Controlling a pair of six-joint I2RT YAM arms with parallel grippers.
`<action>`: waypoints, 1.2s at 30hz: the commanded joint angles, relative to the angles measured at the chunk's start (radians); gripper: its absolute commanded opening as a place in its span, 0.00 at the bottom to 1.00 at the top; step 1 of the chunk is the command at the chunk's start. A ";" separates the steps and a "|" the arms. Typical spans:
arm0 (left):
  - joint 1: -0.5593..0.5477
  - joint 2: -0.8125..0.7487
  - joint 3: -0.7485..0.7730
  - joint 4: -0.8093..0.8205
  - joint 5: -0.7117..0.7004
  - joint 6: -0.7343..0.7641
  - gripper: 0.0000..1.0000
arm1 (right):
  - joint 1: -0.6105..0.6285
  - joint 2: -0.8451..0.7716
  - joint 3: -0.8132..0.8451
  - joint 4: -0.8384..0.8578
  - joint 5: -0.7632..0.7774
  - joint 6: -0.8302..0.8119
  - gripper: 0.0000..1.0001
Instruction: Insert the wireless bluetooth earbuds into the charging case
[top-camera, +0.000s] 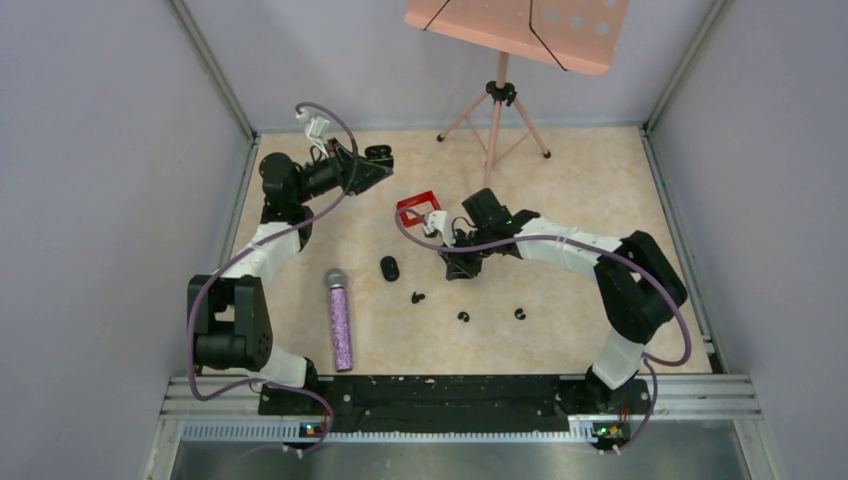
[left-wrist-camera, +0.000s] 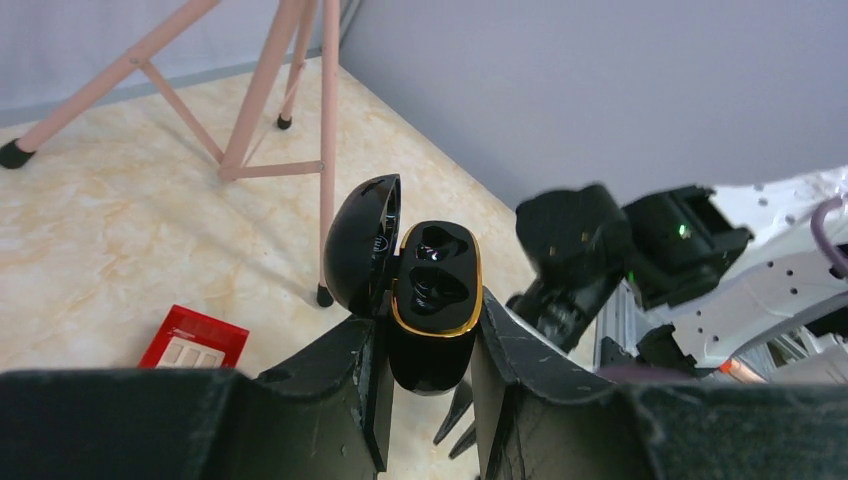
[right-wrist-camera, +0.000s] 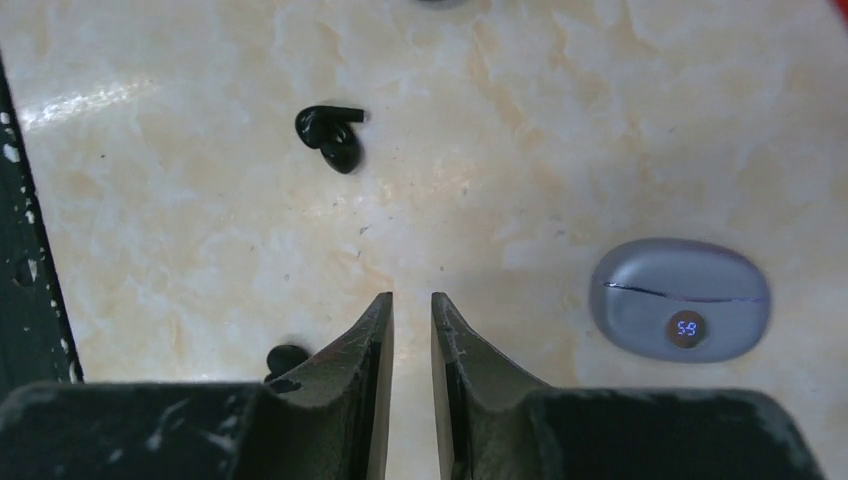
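Left gripper (left-wrist-camera: 430, 320) was clamped on the body of the black, gold-rimmed charging case (left-wrist-camera: 432, 262), holding it off the table. The case stood upright between the fingers, long axis vertical. Its wells faced the wrist camera and its lid (left-wrist-camera: 362, 245) stood open to the left. Whether the wells held anything was hard to make out.

Right gripper (right-wrist-camera: 412, 298) hung low over the table, jaws a narrow slit apart with nothing between them. One black earbud (right-wrist-camera: 330, 130) lay ahead of its tips and off to the left, apart from them, stem pointing right across the view. A second earbud (right-wrist-camera: 285, 358) sat just beside the finger on the left of that view, half hidden by it. A grey case (right-wrist-camera: 678, 313) lay to the right.
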 joint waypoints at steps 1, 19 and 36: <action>0.024 -0.095 -0.005 -0.078 -0.072 0.041 0.00 | 0.088 0.020 -0.054 0.214 0.197 0.234 0.22; 0.101 -0.134 -0.009 -0.146 -0.201 0.001 0.00 | 0.243 0.127 -0.106 0.344 0.273 0.371 0.31; 0.118 -0.141 -0.054 -0.136 -0.206 0.001 0.00 | 0.253 0.192 -0.057 0.350 0.279 0.353 0.28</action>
